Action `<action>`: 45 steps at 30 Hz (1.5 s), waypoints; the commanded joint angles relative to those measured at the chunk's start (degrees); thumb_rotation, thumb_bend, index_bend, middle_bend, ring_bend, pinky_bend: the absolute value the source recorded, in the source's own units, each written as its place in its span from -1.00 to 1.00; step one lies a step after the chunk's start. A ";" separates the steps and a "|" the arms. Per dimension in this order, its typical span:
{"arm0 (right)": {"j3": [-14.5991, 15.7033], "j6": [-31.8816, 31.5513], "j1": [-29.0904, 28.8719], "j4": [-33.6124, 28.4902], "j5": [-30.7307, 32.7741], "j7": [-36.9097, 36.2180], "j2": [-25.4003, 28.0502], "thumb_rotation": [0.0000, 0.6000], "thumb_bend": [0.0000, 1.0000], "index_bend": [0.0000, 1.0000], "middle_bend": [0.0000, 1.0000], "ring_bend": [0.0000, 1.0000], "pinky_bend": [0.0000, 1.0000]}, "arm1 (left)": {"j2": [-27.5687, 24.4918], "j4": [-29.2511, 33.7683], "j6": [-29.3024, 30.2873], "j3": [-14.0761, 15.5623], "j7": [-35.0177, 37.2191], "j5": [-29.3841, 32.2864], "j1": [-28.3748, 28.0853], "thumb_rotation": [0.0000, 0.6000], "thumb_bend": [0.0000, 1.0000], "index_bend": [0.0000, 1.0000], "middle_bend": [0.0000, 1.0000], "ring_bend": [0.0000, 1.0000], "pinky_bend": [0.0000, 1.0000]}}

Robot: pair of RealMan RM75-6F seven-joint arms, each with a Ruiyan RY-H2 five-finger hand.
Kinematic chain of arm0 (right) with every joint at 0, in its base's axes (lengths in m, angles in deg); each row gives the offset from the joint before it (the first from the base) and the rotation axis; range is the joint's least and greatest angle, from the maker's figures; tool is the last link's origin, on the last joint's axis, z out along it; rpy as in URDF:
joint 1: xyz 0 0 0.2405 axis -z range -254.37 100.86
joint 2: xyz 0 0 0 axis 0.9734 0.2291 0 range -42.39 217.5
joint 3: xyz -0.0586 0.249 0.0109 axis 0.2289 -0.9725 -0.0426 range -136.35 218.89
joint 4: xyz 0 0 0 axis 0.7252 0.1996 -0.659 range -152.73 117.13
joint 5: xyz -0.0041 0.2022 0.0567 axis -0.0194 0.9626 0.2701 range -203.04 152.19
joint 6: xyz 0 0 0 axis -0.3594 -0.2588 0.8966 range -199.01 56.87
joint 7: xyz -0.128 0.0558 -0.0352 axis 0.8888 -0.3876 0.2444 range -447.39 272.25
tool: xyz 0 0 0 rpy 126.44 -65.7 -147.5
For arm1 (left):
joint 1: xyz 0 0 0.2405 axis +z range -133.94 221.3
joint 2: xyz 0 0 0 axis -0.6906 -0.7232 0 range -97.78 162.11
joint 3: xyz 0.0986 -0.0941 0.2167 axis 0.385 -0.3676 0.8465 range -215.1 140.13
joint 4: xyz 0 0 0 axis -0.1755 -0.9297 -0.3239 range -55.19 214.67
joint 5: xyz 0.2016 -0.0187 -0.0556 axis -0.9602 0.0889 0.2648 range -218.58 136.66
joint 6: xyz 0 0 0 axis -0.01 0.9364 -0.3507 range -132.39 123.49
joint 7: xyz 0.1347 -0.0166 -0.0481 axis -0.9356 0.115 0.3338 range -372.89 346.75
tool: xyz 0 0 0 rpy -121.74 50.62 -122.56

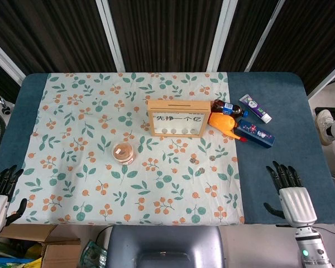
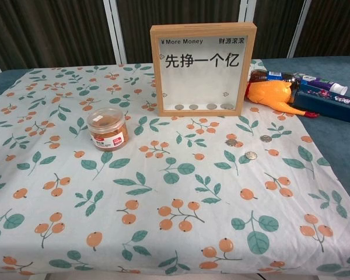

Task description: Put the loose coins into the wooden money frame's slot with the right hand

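Wooden money frame (image 1: pixel 178 118) stands upright at upper centre of the floral cloth (image 1: pixel 84 167) on the desk (image 1: pixel 290 167), a few coins already inside along its bottom. Three loose coins (image 2: pixel 251 156) lie on the cloth just in front of the frame's right side — lower right of it in the chest view. Right hand (image 1: pixel 289 192) hovers at lower right over the blue desk, fingers apart, holding nothing. Left hand (image 1: pixel 1 192) at the lower left edge, fingers spread, empty. Small lidded jar (image 1: pixel 123 152) left of centre. Yellow toy (image 1: pixel 223 121), bottle and boxes right of the frame.
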 commanded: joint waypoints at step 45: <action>-9.04 27.78 -25.59 35.78 6.90 -5.92 -31.04 1.00 0.03 0.11 -0.78 -1.00 -1.00 | -0.89 -0.94 -0.56 0.03 3.85 -0.33 -0.47 1.00 -0.12 -1.00 -1.00 -1.00 -1.00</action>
